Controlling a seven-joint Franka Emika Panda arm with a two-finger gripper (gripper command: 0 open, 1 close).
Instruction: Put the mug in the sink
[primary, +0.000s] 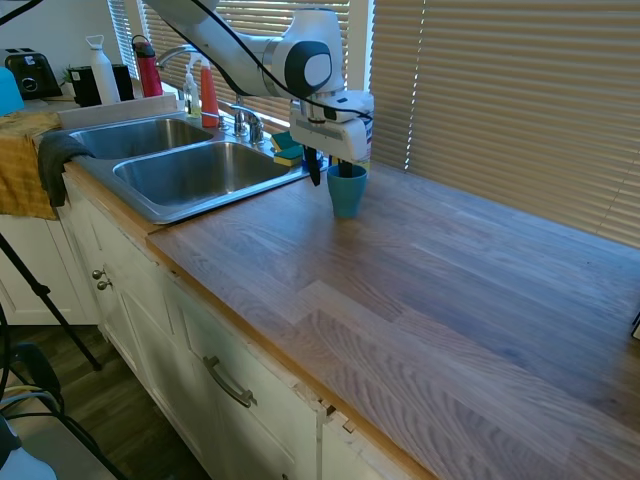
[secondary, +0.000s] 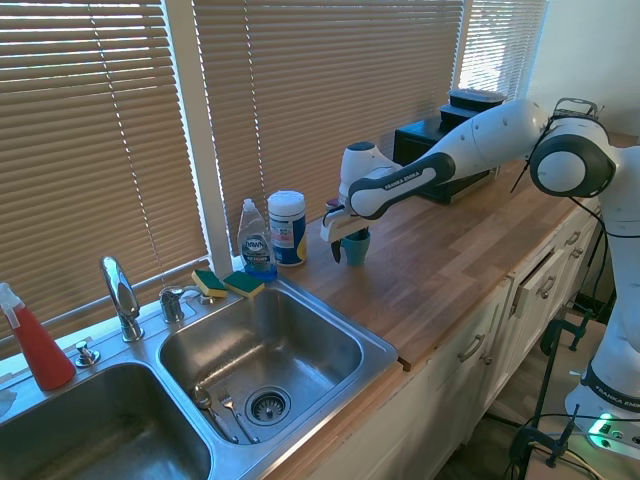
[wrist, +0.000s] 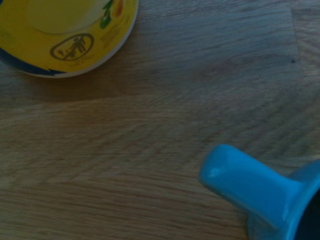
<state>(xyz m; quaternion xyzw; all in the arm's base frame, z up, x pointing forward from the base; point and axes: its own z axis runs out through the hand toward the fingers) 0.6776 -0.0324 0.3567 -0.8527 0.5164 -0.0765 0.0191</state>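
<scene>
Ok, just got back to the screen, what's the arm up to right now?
The white arm's gripper is above the small teal-blue mug, which stands upright on the wooden countertop beside the double-basin stainless steel sink. Both fingers are above the rim. The mug isn't lifted yet.

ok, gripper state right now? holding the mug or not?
Gripper: fingers are open above the rim of the mug; mug sits on the counter. It is not clamped.
</scene>
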